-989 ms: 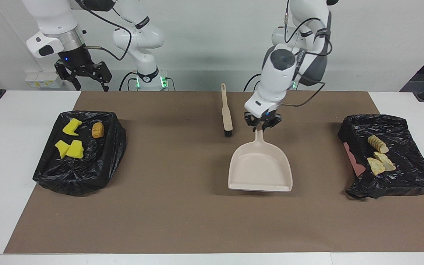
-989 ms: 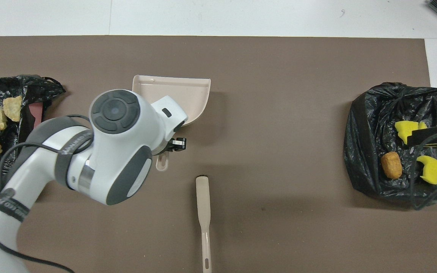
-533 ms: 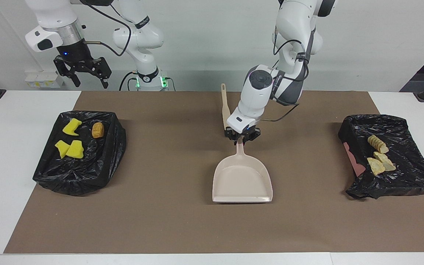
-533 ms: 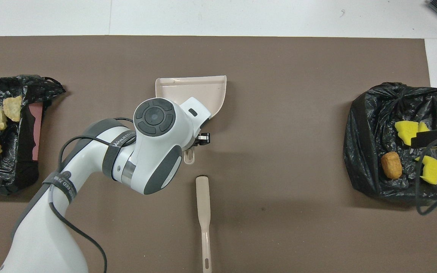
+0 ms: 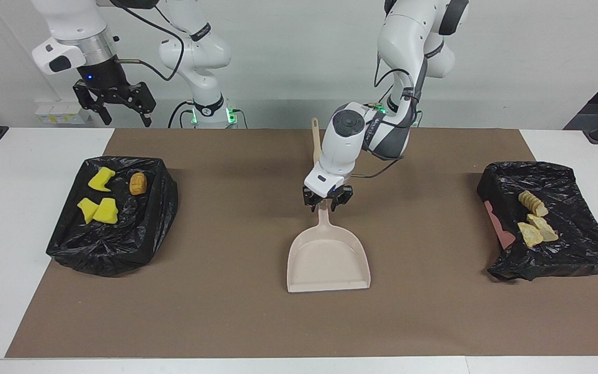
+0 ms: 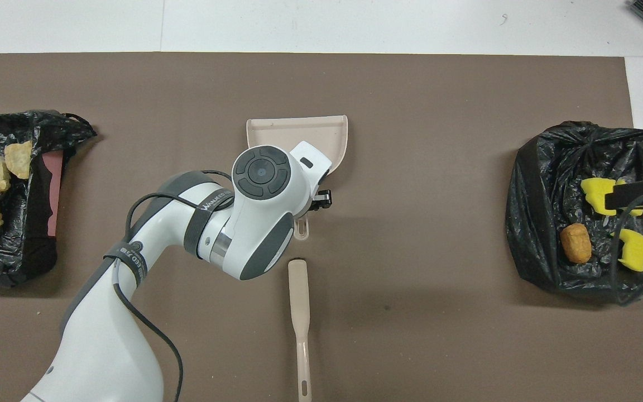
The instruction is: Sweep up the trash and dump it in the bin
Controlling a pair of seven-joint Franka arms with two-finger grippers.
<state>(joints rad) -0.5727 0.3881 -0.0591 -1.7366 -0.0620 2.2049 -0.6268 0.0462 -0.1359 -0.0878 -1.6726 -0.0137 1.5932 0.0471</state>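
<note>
On black bags (image 5: pixel 117 244) — trash (image 5: pixel 103 210), seemingly loose.

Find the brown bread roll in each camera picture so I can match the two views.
Facing view: the brown bread roll lies in the black bag at the right arm's end of the table, at the picture's left, beside the yellow chunks.
Overhead view: the same roll lies in that bag at the picture's right.
Shared landmark: the beige dustpan at mid-table.
</note>
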